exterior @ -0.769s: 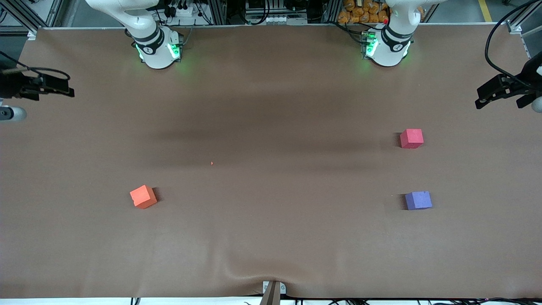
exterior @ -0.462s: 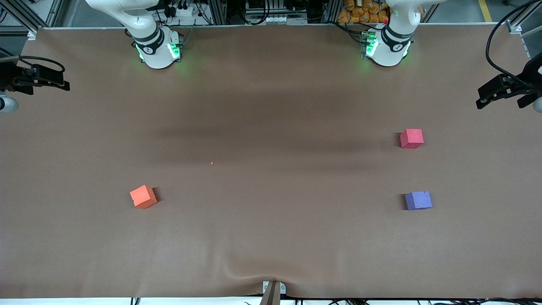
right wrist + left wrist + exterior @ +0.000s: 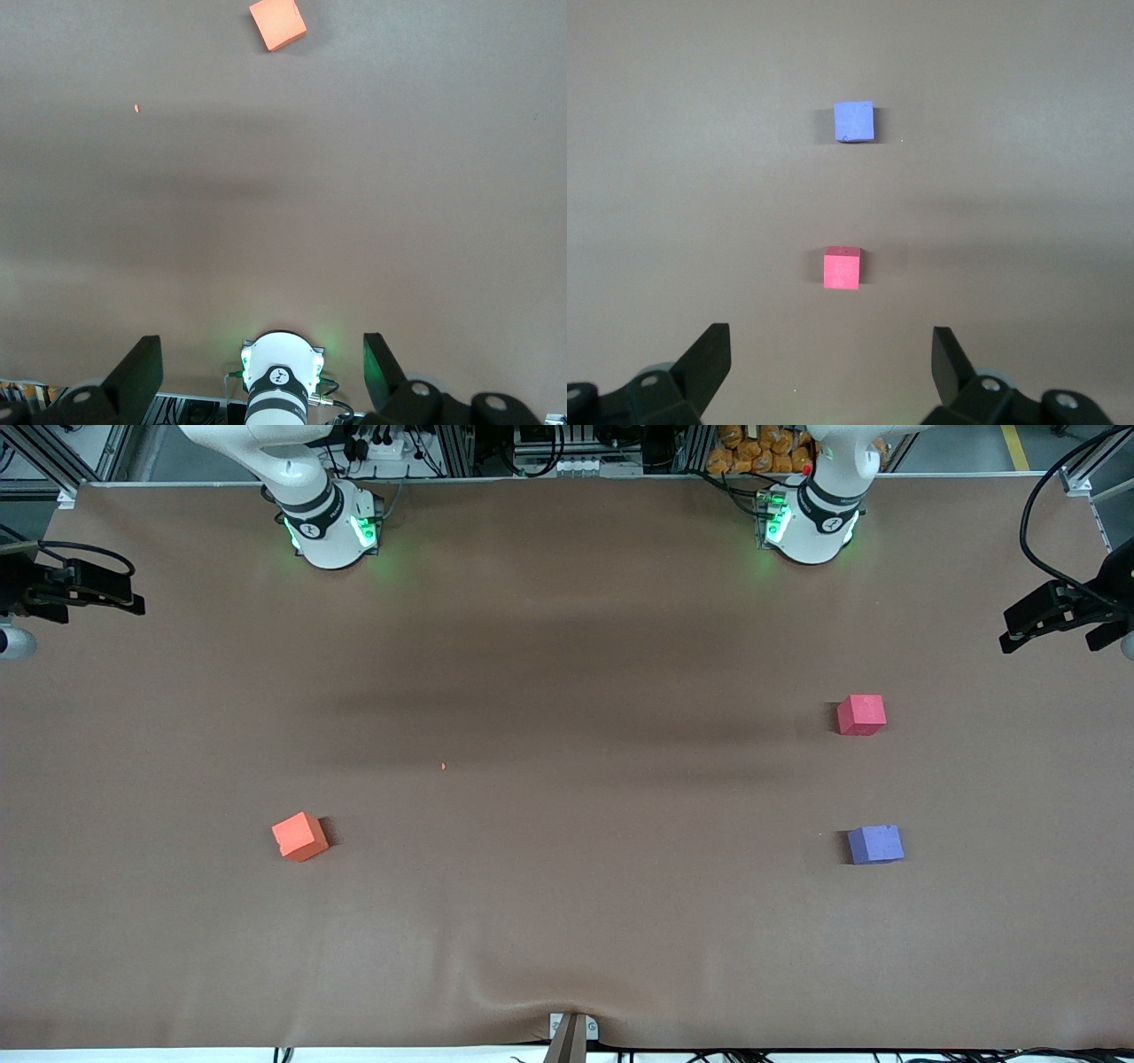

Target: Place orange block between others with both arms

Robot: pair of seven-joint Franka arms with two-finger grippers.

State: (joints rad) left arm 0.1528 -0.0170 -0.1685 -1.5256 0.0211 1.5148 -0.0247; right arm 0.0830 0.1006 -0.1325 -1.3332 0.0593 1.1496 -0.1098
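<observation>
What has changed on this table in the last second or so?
Very little. The right tool, at the right arm's end of the table, shifted only very slightly. The left tool, at the left arm's end, barely moved. Both are open and hold nothing. The orange block, the red-pink cube and the purple cube lie just where they were.

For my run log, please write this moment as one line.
orange block: untouched, right arm's end | red-pink cube, purple cube: apart, left arm's end | left gripper: open | right gripper: open
</observation>
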